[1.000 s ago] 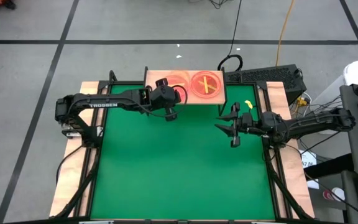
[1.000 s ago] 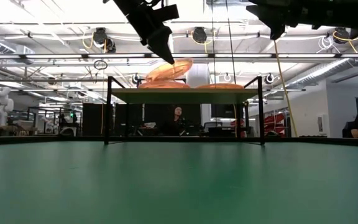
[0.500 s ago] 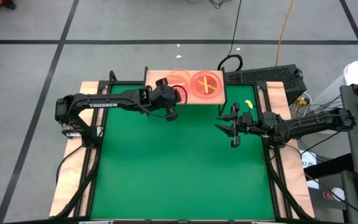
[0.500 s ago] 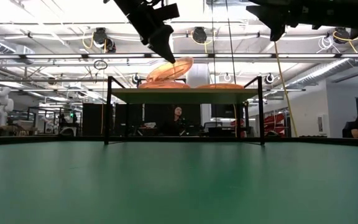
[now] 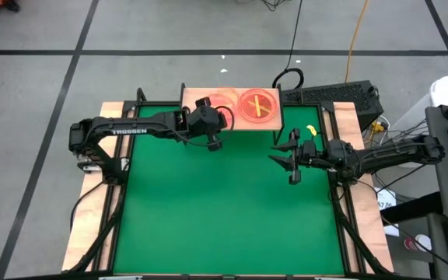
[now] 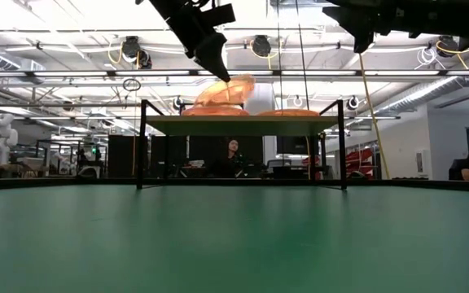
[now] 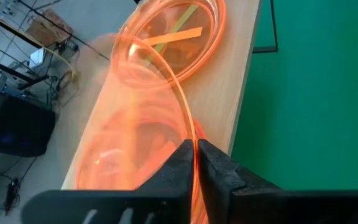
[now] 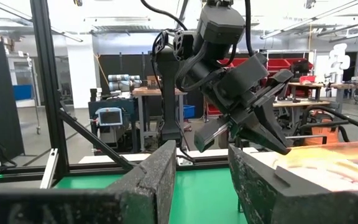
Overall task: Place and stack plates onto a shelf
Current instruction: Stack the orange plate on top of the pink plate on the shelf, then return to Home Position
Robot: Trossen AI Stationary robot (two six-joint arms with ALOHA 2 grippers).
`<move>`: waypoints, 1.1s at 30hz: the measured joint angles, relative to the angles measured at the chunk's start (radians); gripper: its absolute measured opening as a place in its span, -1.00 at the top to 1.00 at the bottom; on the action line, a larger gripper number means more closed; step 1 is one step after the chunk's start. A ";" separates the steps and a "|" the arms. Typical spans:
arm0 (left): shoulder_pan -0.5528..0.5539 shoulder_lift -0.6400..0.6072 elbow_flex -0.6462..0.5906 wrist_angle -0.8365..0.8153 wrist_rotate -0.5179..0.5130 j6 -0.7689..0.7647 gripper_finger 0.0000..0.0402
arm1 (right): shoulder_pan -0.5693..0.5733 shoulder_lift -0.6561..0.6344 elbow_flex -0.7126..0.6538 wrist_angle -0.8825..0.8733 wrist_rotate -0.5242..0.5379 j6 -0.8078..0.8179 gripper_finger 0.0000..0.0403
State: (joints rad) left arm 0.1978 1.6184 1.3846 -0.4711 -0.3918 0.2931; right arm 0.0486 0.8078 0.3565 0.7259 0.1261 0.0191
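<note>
The light-wood shelf (image 5: 191, 95) (image 6: 243, 120) stands at the table's far edge. Two stacks of orange plates rest on it: a right stack (image 5: 257, 106) (image 6: 287, 113) (image 7: 176, 37) with crossed yellow stripes, and a left stack (image 6: 206, 111). My left gripper (image 5: 212, 115) (image 6: 223, 77) (image 7: 196, 146) is shut on one more orange plate (image 6: 233, 89) (image 7: 166, 74), tilted over the left stack. My right gripper (image 5: 290, 159) (image 8: 201, 180) hovers open above the table near the shelf's right end and touches nothing. My left gripper pinches the tilted plate's near rim (image 7: 193, 134) between its two fingers. The fingers slant down from above and from the table's left. The plate stands tilted over the left stack, its free edge (image 6: 247, 81) raised. Whether its lower part touches the stack, I cannot tell.
Black equipment (image 5: 333, 97) and cables lie beyond the shelf's right end, and a small yellow object (image 5: 309, 130) sits by the right arm. The green table top (image 5: 224, 210) spreads out in front of the shelf. People (image 6: 233, 150) sit in the room behind.
The held plate's raised free edge has shifted a little and shows blur. Both arms stay almost where they were.
</note>
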 joint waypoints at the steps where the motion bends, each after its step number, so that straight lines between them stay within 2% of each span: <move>1: 0.003 0.000 0.000 -0.004 0.001 0.000 0.83 | 0.000 0.000 0.000 0.000 0.000 0.000 0.34; 6: 0.023 0.000 0.000 -0.037 0.001 -0.016 0.69 | 0.000 0.000 0.000 -0.005 0.000 0.009 0.34; 16: 0.031 -0.005 0.000 -0.088 0.002 -0.035 0.68 | 0.000 0.000 0.000 -0.019 0.000 0.011 0.34; 21: -0.002 -0.082 0.001 -0.095 0.002 -0.038 0.68 | 0.000 -0.012 0.000 -0.085 -0.004 0.006 0.34; 28: -0.086 -0.264 -0.003 -0.168 0.009 -0.129 0.68 | 0.000 -0.200 0.000 -0.267 0.000 -0.026 0.34; 33: -0.160 -0.393 -0.097 -0.142 0.044 -0.167 0.68 | 0.000 -0.349 0.000 -0.426 0.002 -0.033 0.34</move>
State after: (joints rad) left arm 0.0382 1.2254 1.2876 -0.6133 -0.3483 0.1257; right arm 0.0486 0.4592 0.3561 0.2996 0.1280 -0.0140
